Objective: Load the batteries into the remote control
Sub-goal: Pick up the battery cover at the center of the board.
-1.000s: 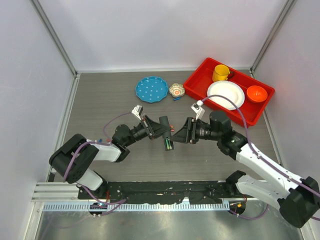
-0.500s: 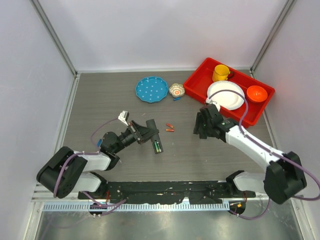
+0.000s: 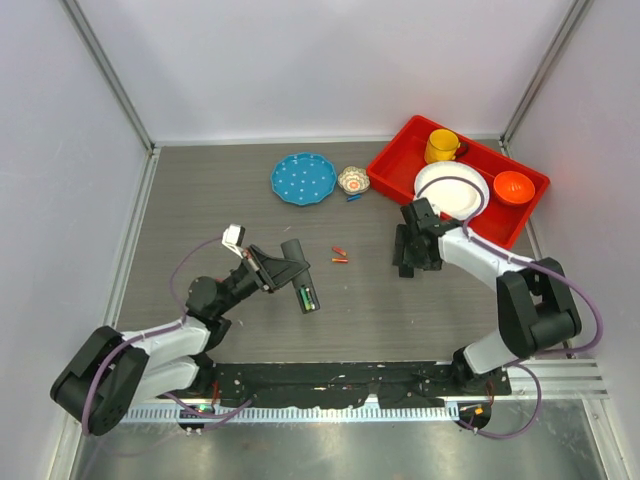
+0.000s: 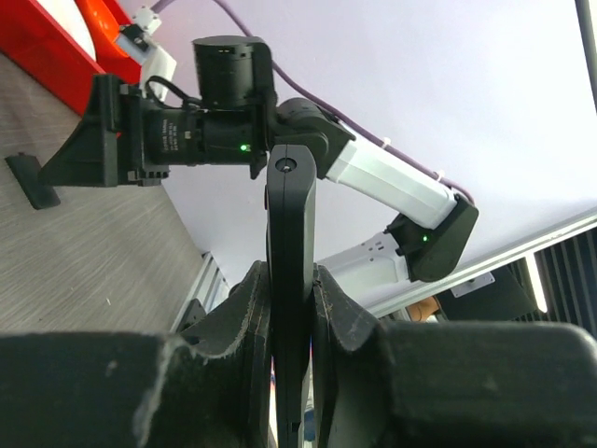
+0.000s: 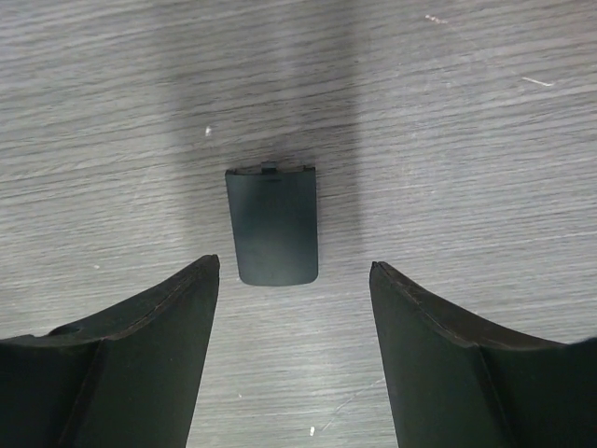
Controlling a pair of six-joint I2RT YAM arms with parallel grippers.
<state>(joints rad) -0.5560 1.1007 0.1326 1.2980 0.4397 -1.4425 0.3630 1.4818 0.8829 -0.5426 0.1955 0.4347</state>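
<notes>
From the top camera we see the left gripper [image 3: 284,267] clamped on the remote control [image 3: 295,250], holding it off the table [image 3: 200,190] left of the middle. The remote's lower end points toward the near edge. A green battery [image 3: 308,297] shows in the open compartment at that end; we cannot tell whether a second one sits beside it. Two small orange sticks [image 3: 340,255] lie on the table just to the right of the remote. The right gripper [image 3: 408,262] points down at the table, close to the red tray [image 3: 395,160]. The tray holds a white plate [image 3: 452,190], a yellow cup [image 3: 441,146] and an orange bowl [image 3: 513,186]. A blue plate [image 3: 303,178] and a small patterned bowl [image 3: 352,180] sit farther back.

In the left wrist camera we see the remote control [image 4: 291,280] edge-on, standing upright and pinched tightly between both fingers [image 4: 244,308]. Behind it, the right arm [image 4: 205,135] reaches down toward a small black cover [image 4: 33,179] on the table.

In the right wrist camera the gripper [image 5: 294,269] stands wide apart and holds nothing. The black cover [image 5: 271,224] lies flat on the table just ahead of the gap between the fingers [image 5: 140,355], touching neither.
</notes>
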